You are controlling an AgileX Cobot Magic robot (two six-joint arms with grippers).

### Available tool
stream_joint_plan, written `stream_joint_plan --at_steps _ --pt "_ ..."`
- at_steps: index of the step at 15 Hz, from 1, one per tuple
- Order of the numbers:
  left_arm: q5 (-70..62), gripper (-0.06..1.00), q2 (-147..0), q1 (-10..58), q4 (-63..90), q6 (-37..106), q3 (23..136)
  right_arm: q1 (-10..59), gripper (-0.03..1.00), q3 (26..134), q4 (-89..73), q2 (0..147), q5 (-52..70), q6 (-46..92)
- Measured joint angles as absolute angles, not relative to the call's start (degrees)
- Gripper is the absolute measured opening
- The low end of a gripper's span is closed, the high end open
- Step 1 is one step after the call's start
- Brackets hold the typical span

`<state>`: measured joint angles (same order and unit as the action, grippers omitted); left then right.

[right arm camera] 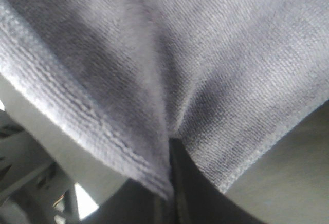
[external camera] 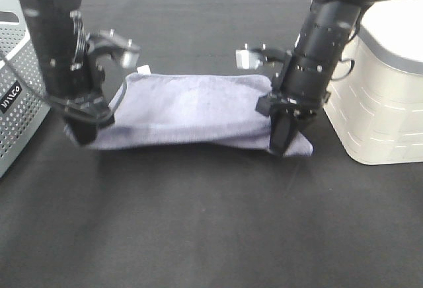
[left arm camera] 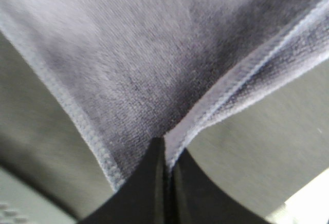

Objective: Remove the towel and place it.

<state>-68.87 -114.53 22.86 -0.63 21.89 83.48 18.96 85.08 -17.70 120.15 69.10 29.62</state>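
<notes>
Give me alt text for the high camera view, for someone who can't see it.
The left end effector and right end effector each pinch a near corner of a lavender towel over a black table. A perforated grey bin stands left, a white box right.

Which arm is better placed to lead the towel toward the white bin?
Right. The right gripper pinches the towel beside the white bin; the left gripper holds its far end.

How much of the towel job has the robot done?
Done: the left pincer and right pincer are each shut on an end of the towel. In hand: it stretches between them, close to the black table; lifted or not, I cannot tell. Left: setting it down.
</notes>
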Motion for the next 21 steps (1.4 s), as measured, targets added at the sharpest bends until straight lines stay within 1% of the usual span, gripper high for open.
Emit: stream_joint_plan --at_steps 3,5,8,11,14,15,20,21 --pt "-68.8 0.0 -114.3 23.3 1.1 22.0 79.5 19.0 0.02 81.3 -19.9 120.1 69.1 29.6" --pt "-68.9 0.0 -114.3 23.3 1.0 22.1 78.6 19.0 0.09 78.4 -20.2 120.1 69.0 29.6" --pt "-68.9 0.0 -114.2 23.3 0.9 22.6 78.4 19.0 0.24 75.5 -21.2 120.1 69.0 29.6" --pt "-69.0 0.0 -114.2 23.3 0.5 23.9 78.4 19.0 0.45 73.5 -23.1 120.1 69.0 28.8" --pt "-69.0 0.0 -114.2 23.3 0.3 25.1 78.3 19.0 0.67 73.3 -23.3 119.6 69.1 23.5" --pt "-69.0 0.0 -114.2 23.3 0.3 25.2 78.3 19.0 0.71 73.3 -23.3 118.7 69.1 22.6" --pt "-69.0 0.0 -114.2 23.3 0.4 25.3 73.3 19.0 0.74 73.3 -23.7 112.8 69.2 20.5" --pt "-69.0 0.04 -114.2 23.3 0.5 25.0 72.7 19.0 0.74 73.3 -23.8 112.1 69.2 19.7"
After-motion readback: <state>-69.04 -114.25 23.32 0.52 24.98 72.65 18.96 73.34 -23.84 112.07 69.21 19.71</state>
